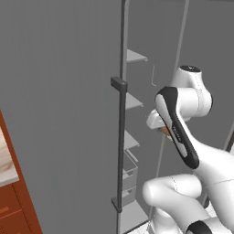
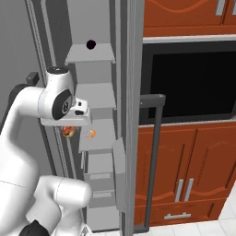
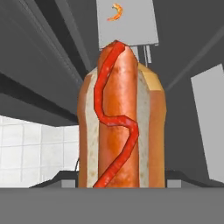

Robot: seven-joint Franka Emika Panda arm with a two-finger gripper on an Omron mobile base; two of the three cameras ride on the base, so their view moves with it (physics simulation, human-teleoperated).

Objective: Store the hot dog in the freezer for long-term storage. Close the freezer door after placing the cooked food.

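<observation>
The hot dog point(image 3: 121, 122), a tan bun around a sausage with a red squiggle, stands upright between my fingers in the hand view. My gripper point(image 2: 68, 127) is shut on it and hangs just in front of the open freezer point(image 2: 94, 97), level with a middle white shelf point(image 2: 99, 133). From the left base, only an orange sliver of the hot dog point(image 1: 164, 131) shows under the hand point(image 1: 157, 121). The freezer door point(image 1: 59, 114) stands open at the right, its long dark handle point(image 1: 121, 137) upright.
A small orange shrimp-like item point(image 2: 91, 134) lies on the middle shelf, straight ahead of the hot dog. Drawers point(image 2: 99, 177) sit below the shelves. Right of the opening are a grey door edge with a dark handle point(image 2: 154, 161), the dark oven point(image 2: 189, 83) and orange cabinets point(image 2: 184, 175).
</observation>
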